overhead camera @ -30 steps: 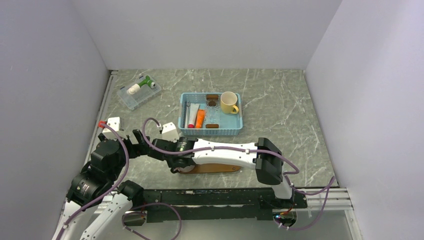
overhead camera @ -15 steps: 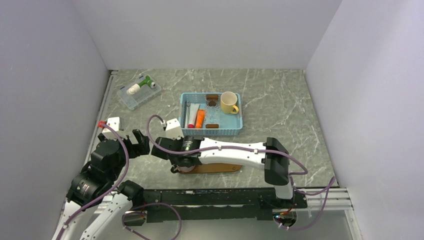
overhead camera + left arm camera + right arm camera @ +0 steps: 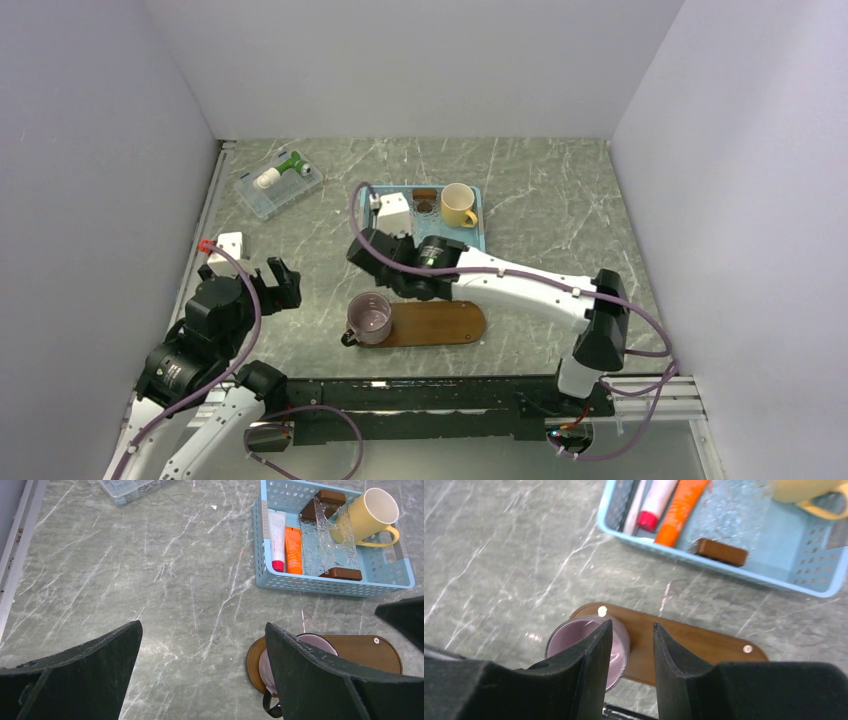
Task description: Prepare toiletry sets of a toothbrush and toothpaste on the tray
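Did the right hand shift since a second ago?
Yes. The right hand has gone from the tray's left end away toward the blue basket, leaving a purple mug standing there.

Black claws point(image 3: 202, 626), white arms point(image 3: 520, 285), purple cables point(image 3: 258, 315)

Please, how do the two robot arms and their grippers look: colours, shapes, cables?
Both have black joints and white shells. The right arm shows a long white link; the left arm looks mostly black. Purple cables loop along each. The left gripper and right gripper have matte black, wedge-shaped fingers.
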